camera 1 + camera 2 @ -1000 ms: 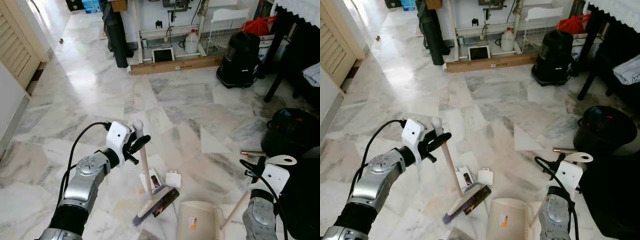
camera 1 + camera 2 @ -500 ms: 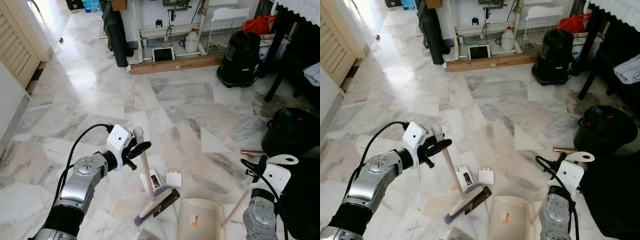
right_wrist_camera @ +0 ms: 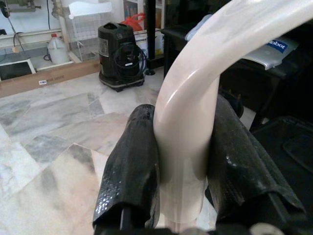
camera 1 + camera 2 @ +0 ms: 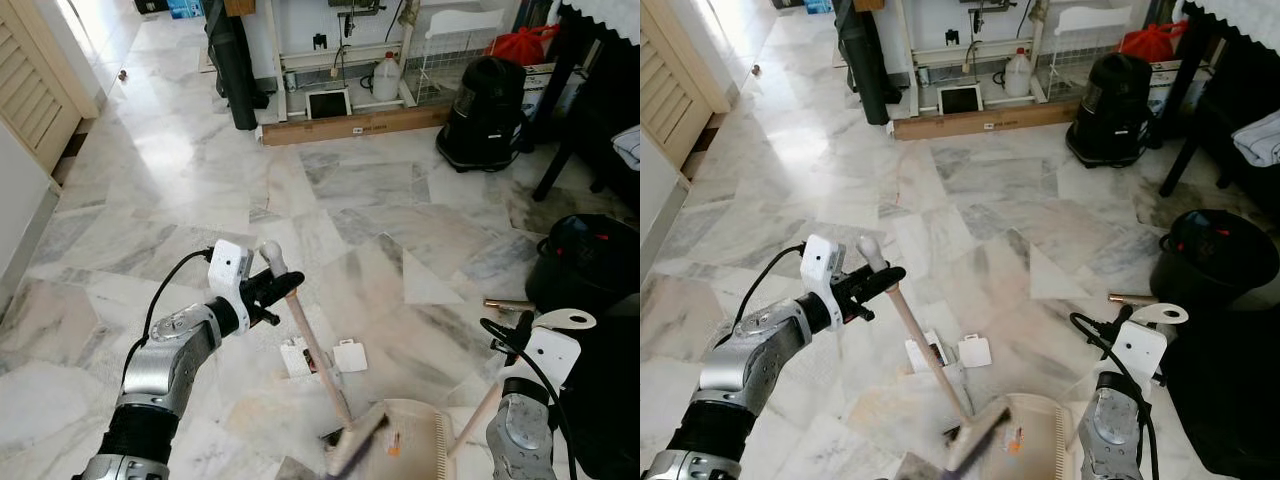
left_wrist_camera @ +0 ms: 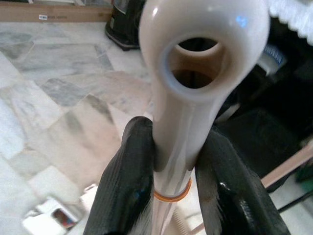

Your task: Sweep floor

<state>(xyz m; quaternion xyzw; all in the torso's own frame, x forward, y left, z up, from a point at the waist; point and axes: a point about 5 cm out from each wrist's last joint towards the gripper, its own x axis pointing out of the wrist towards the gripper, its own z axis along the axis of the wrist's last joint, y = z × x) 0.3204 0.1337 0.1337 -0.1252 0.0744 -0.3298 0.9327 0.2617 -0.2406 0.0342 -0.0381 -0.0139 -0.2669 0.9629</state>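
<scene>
Broom (image 4: 318, 358) handle clamped between left fingers (image 5: 128, 186); dustpan (image 4: 415, 445) handle pinched in right fingers (image 3: 132, 166)

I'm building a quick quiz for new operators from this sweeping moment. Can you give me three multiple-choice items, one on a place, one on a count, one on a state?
1. Where is the broom head?
A. at the dustpan's mouth
B. by the louvred door
C. under the black table

2. How many pieces of litter lie together beside the broom stick?
A. none
B. two
C. five

3. How does the left gripper stand?
A. open above the floor
B. shut on the broom handle
C. shut on a cable

Answers:
1 A: the blurred head meets the front edge of the dustpan.
2 B: a torn packet and a white card.
3 B: both black fingers clamp the cream broom handle.
</scene>
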